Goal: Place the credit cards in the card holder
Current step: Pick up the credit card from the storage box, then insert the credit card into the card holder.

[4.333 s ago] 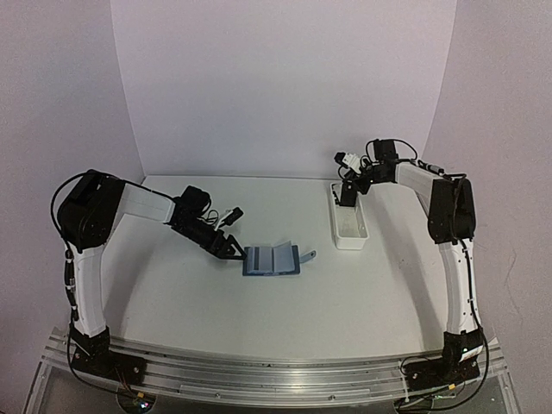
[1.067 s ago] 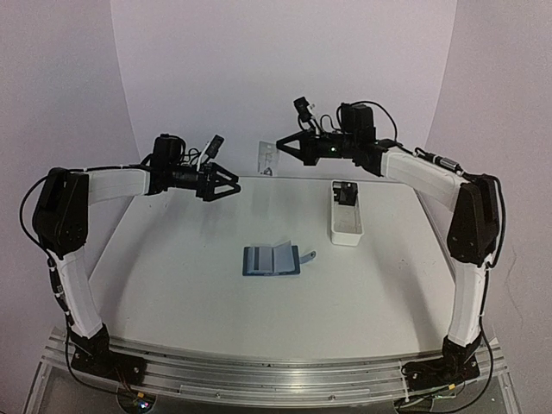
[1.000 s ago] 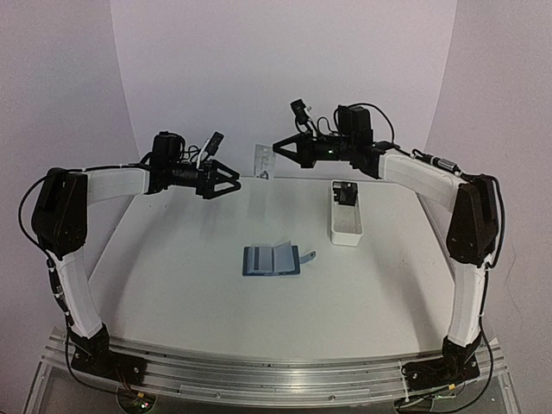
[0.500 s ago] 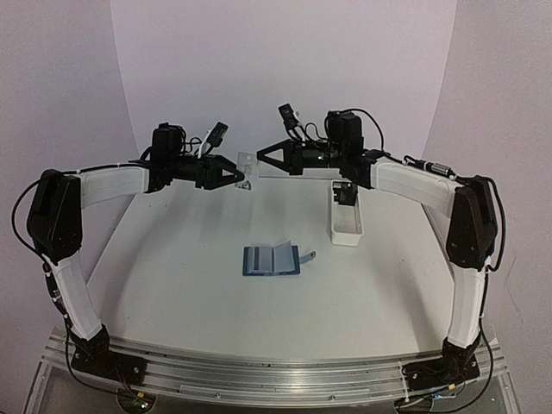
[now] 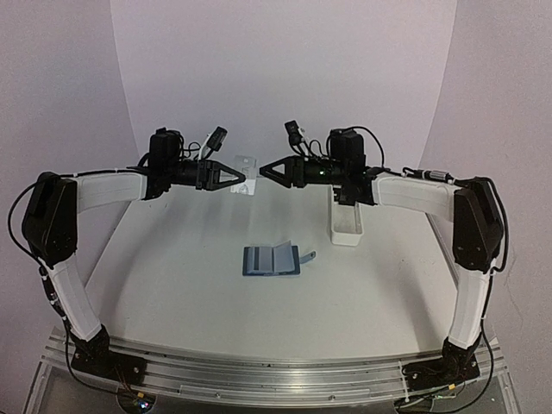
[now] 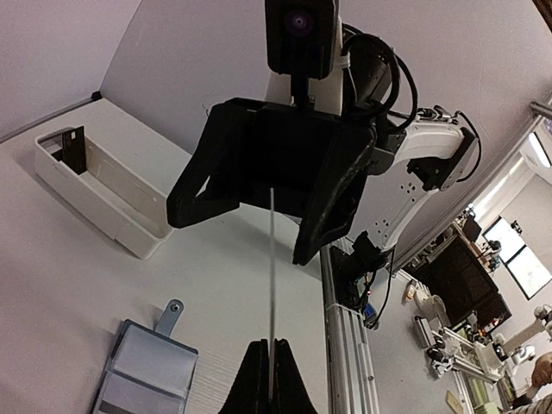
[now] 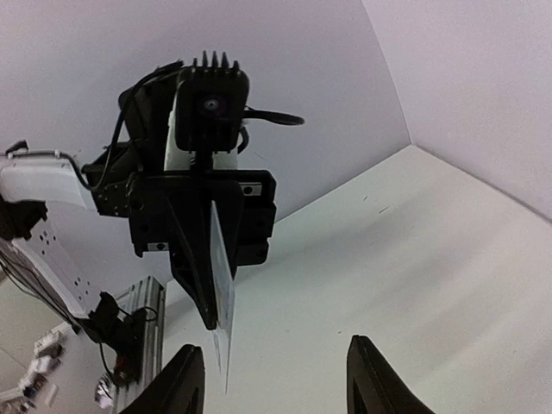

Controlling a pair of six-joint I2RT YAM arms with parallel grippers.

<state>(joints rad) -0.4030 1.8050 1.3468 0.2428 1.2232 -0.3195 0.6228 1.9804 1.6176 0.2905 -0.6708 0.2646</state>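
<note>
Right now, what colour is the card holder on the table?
Blue, paler in the middle; the card holder shows best in the top external view.

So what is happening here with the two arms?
The left gripper is raised above the table and shut on one edge of a credit card, holding it in the air. The right gripper faces it, open at the card's other end. The blue card holder lies open on the table below; this card is not yet in it.
</note>
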